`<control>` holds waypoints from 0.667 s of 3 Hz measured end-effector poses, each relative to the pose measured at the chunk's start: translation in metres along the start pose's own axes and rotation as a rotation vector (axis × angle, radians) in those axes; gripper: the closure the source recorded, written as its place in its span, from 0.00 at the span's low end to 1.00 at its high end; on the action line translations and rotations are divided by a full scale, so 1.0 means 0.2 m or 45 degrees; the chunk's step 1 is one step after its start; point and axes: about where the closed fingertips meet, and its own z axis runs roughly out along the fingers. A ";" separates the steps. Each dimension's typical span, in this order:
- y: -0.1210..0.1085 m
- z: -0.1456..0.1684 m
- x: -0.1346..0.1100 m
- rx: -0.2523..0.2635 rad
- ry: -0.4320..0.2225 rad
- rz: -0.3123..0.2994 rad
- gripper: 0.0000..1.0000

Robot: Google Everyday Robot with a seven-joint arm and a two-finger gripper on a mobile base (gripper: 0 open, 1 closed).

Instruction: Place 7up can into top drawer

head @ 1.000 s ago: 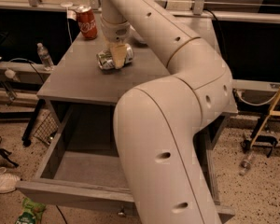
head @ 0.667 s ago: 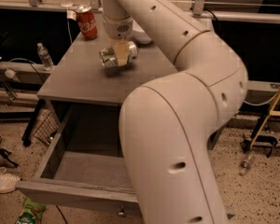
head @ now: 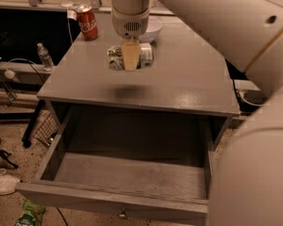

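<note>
- Fingers of the gripper are clamped on the 7up can, one pale finger crossing its middle.
- 7up can lies sideways in the grasp, above the grey cabinet top, with a shadow beneath it.
- Top drawer stands pulled open below, its knob facing front.
- Red cola can and white bowl stand behind.

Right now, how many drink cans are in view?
2. The 7up can lies sideways in the gripper above the tabletop; the red cola can stands at its back left corner. The arm may hide others.
</note>
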 end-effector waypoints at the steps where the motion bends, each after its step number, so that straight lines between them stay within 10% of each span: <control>1: 0.23 0.01 0.04 -0.049 0.026 0.104 1.00; 2: 0.50 0.08 0.07 -0.151 0.023 0.244 1.00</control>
